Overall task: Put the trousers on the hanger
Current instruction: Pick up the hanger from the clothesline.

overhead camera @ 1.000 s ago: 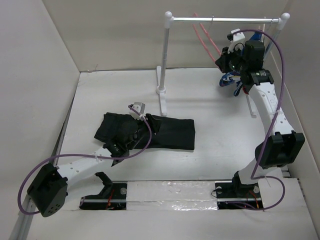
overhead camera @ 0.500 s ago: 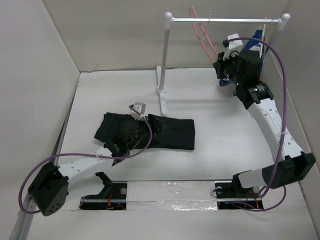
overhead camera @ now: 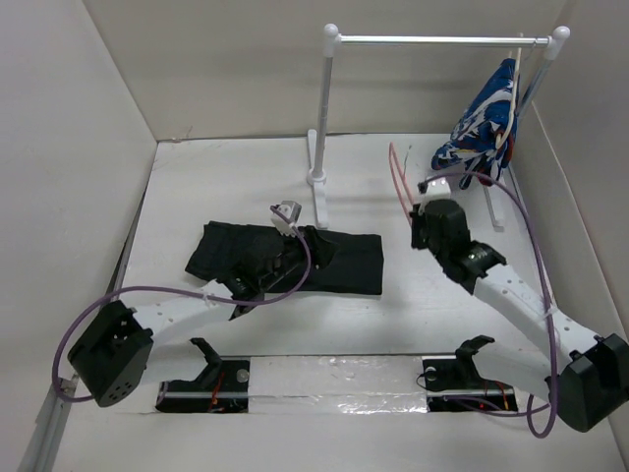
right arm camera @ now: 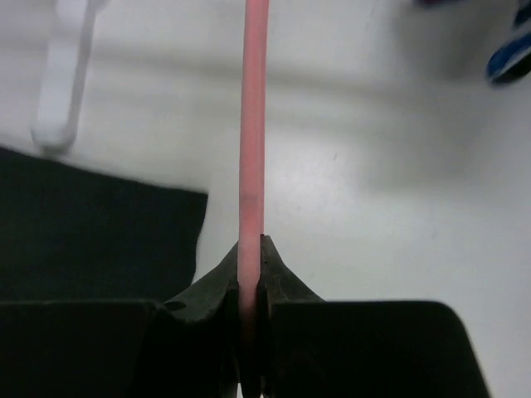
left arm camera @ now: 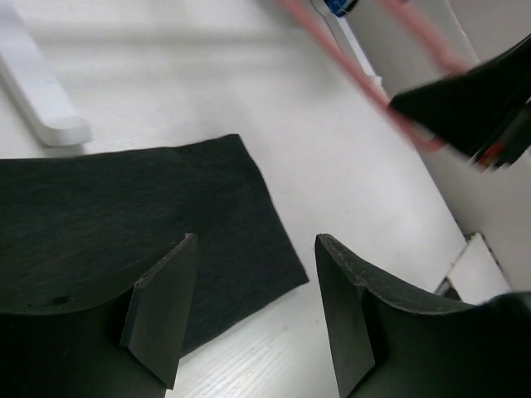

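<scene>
White two-post clothes rack (overhead camera: 432,40): stands at the far side of the white table (overhead camera: 226,177).
Blue, white and red patterned garment (overhead camera: 484,118): hangs from the rack's right end.
Plain black soft fabric trousers (overhead camera: 339,261): lie flat on the table left of centre, just near of the rack's left foot.
Thin pink triangular clothes hanger (overhead camera: 400,182): off the rack, held over the table to the right of the trousers and apart from them (its hook is too small to make out).
Left gripper (left arm camera: 257,323): over the trousers, jaws part open with nothing between them. The cloth's right edge shows below the black fingers (left arm camera: 162,311), and I cannot tell whether they touch it.
Right gripper (right arm camera: 250,278): right of centre, jaws clamped tight on the hanger's pink bar, which runs straight out from the fingertips toward the far side.
</scene>
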Controlling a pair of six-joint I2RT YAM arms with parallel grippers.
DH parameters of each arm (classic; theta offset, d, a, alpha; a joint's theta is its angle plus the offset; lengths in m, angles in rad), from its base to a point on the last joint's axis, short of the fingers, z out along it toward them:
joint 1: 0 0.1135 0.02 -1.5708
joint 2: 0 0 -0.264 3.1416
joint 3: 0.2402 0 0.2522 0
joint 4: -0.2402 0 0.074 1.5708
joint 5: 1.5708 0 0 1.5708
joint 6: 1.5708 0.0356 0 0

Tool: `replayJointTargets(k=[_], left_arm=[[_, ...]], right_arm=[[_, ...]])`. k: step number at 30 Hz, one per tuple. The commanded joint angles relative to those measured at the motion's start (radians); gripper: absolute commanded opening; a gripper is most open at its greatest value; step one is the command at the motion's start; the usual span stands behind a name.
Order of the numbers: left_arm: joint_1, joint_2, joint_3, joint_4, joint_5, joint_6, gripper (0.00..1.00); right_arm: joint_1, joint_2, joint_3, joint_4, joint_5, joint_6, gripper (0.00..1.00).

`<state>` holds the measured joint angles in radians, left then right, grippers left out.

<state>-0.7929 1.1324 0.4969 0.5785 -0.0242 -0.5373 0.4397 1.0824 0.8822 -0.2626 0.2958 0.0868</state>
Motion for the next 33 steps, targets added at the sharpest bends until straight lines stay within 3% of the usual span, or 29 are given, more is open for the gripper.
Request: replayJointTargets(k=[1, 4, 7, 16, 25, 30, 33], left_arm=[[-0.041, 0.068, 0.072, 0.147, 0.115, -0.108, 0.55], [-0.178, 0.174, 0.199, 0.094, -0.021, -0.101, 0.55], [-0.241, 0.306, 0.303, 0.112, -0.043, -0.133, 0.55], [-0.25, 0.619, 0.477, 0.187, -0.092, -0.28, 0.59], [-0.239, 0.719, 0.563, 0.239, -0.123, -0.346, 0.6], [-0.239, 0.731, 0.531, 0.326, -0.126, -0.378, 0.59], [-0.239, 0.762, 0.569, 0.29, -0.117, -0.379, 0.59]], right_arm=[[0.077, -0.071, -0.147, 0.066, 0.134, 0.178, 0.0], [0.131, -0.091, -0.245, 0.069, 0.154, 0.241, 0.0], [0.159, -0.101, -0.294, 0.072, 0.147, 0.264, 0.0], [0.228, -0.124, -0.365, 0.105, 0.138, 0.329, 0.0], [0.237, -0.202, -0.422, 0.126, 0.115, 0.344, 0.0], [0.237, -0.188, -0.427, 0.123, 0.12, 0.35, 0.0], [0.246, -0.185, -0.431, 0.138, 0.103, 0.352, 0.0]])
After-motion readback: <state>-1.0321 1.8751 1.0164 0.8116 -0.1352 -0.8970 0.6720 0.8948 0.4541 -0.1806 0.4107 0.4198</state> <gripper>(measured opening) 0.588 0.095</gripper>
